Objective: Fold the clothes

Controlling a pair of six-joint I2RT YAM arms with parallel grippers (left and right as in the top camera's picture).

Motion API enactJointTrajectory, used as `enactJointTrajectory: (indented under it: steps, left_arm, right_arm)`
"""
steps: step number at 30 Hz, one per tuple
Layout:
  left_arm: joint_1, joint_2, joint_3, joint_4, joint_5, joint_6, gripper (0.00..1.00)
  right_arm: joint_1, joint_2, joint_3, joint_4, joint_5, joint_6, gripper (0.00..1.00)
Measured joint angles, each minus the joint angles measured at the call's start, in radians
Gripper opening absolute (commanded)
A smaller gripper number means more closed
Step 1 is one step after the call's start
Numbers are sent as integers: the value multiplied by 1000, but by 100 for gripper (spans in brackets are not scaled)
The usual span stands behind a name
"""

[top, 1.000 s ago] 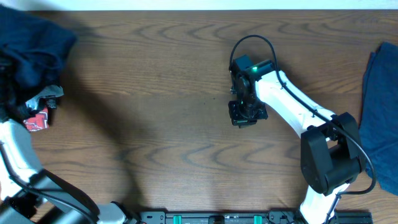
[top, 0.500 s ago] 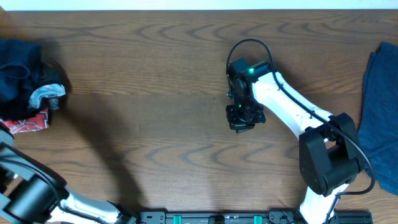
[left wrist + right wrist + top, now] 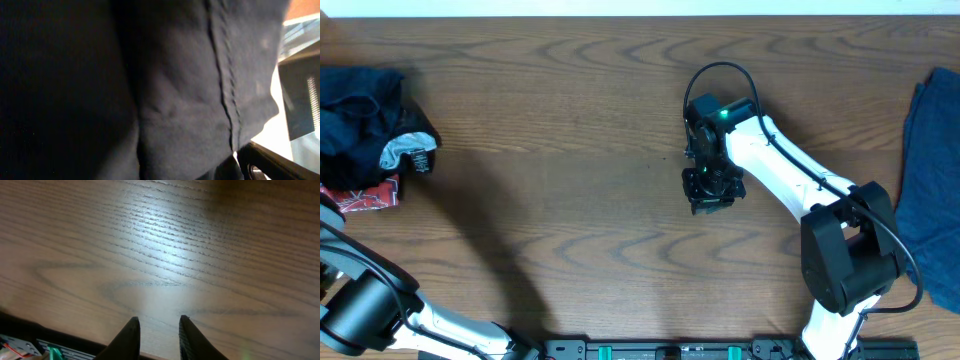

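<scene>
Because both garments lie at opposite ends, most of the wide wooden table (image 3: 570,150) is bare brown grain. A flat blue piece (image 3: 932,190) runs along the far right edge, partly out of the overhead view. At the far left edge sits a crumpled heap of navy shorts (image 3: 360,120), unfolded, with pale grey lining (image 3: 405,150) showing and a red patterned cloth (image 3: 365,197) touching its near side.

The white right arm (image 3: 790,165) reaches to the middle of the table. There the right gripper (image 3: 157,330) hovers over bare wood, its two fingertips a little apart with nothing between them, well away from both garments.

The left wrist view is filled with dark cloth pressed close to the lens. Only one dark edge of the left gripper (image 3: 272,162) shows in the bottom corner, but its jaws are spread wide, not closed on fabric.

Several things could go wrong from here. The heap lies right at the table edge, so a careless tug might drag it off. A grab into bunched layers could catch the red cloth too. With the left camera smothered, a poor grip would go unnoticed.
</scene>
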Motion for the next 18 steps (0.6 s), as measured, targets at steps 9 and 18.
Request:
enactJointTrajectory:
  steps: [9,18]
  left_arm:
    - [0,-87,0,46,-18,-131,98]
    - [4,-280,9,-165,-90,-139,98]
  right_arm:
    - [0,0,0,0,-2,2,39]
    - [0,0,0,-2,-13,-4,27]
